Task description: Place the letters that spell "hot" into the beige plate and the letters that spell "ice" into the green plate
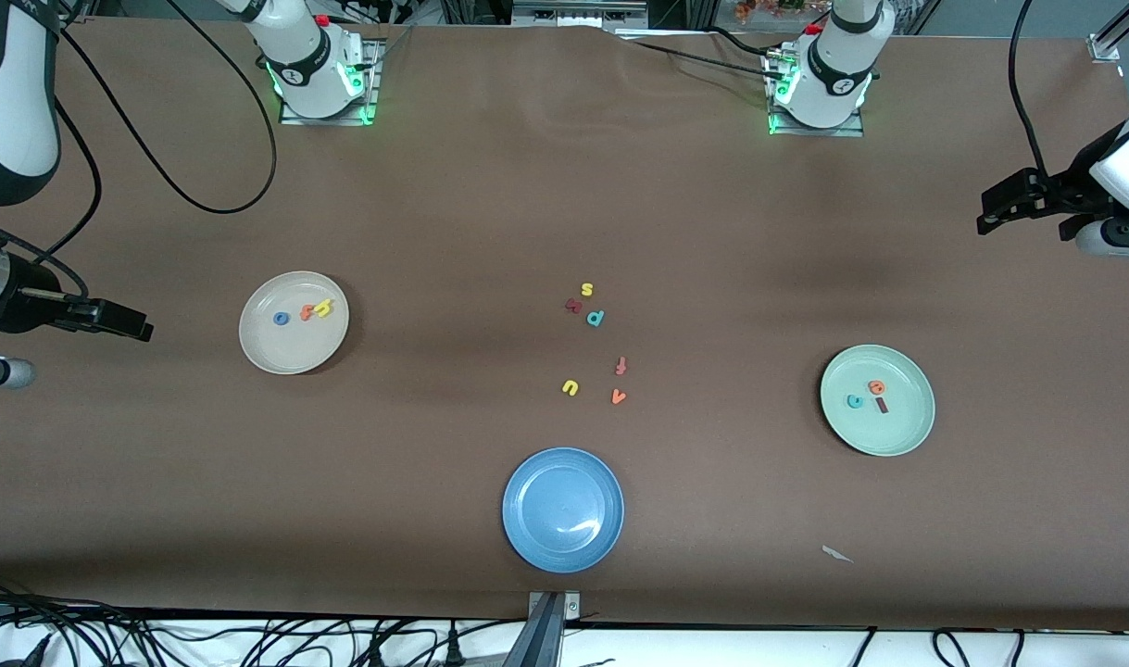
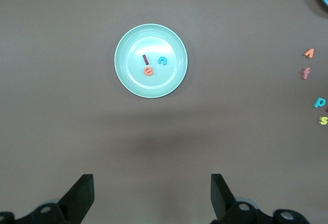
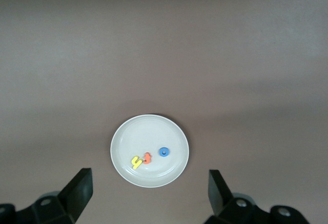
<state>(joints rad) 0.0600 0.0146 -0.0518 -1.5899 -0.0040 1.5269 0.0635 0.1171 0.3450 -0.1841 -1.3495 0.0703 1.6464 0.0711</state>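
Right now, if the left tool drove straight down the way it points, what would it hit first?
Probably bare table. The left tool is open and held high toward the left arm's end, pointing down. The green plate with the i, c and e sits ahead of that line, so it likely misses; depth is hard to judge.

Bare table separates the beige plate (image 1: 260, 345), loose middle letters (image 1: 595, 318) and green plate (image 1: 911, 429)
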